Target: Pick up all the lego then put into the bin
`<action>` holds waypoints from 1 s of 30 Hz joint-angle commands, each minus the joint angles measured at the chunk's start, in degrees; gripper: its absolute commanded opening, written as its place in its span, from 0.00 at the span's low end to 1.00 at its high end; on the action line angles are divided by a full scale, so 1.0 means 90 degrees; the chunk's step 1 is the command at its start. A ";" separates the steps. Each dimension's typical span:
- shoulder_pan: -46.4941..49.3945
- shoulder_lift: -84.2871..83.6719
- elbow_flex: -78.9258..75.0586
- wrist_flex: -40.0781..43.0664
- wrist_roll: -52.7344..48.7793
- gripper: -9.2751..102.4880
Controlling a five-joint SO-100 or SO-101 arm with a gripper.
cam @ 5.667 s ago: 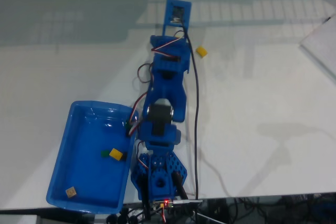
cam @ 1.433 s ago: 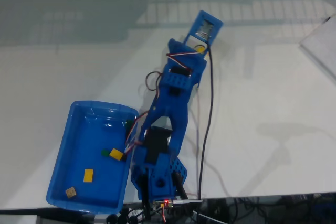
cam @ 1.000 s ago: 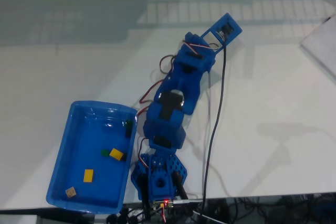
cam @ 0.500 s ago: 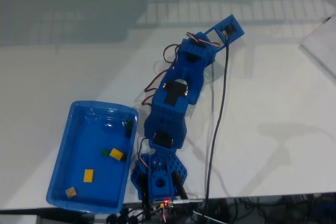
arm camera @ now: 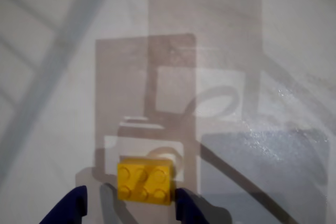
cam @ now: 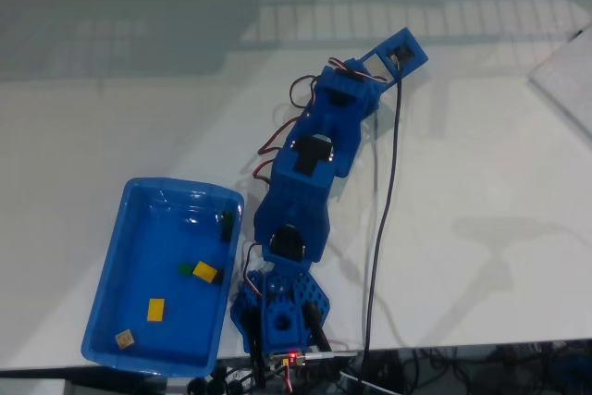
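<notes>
1. Gripper point(arm camera: 128, 205) spread — blue tips either side of the yellow brick point(arm camera: 145, 180).
2. Brick lies on the table between the tips, untouched; long axis runs tip to tip.
3. Bin point(cam: 111, 321) far from brick, beside the arm base.

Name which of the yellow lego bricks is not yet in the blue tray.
The yellow brick lying studs-up on the white table between the gripper fingertips in the wrist view. The other two yellow bricks lie inside the glossy blue plastic tray.

Arm point(cam: 310, 168) stretched out; tool point(arm camera: 128, 207) jaws spread apart
</notes>
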 commanded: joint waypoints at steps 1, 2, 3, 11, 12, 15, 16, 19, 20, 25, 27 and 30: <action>-0.0117 0.0000 -0.0430 0.0059 -0.0107 0.26; -0.0117 -0.0029 -0.0449 0.0059 -0.0117 0.25; -0.0117 -0.0068 -0.0488 0.0088 -0.0137 0.24; -0.0127 -0.0303 -0.0742 0.0186 -0.0186 0.22; -0.0137 -0.0322 -0.0752 0.0195 -0.0205 0.21; -0.0156 -0.0361 -0.0762 0.0205 -0.0273 0.16; -0.0166 -0.0381 -0.0762 0.0205 -0.0313 0.14; -0.0166 -0.0420 -0.0762 0.0215 -0.0381 0.08; -0.0166 -0.0430 -0.0762 0.0215 -0.0391 0.08; -0.0176 -0.0439 -0.0762 0.0215 -0.0430 0.08; -0.0195 -0.0342 -0.0762 0.0244 -0.0430 0.08; -0.0303 -0.0068 -0.0625 0.0254 -0.0508 0.08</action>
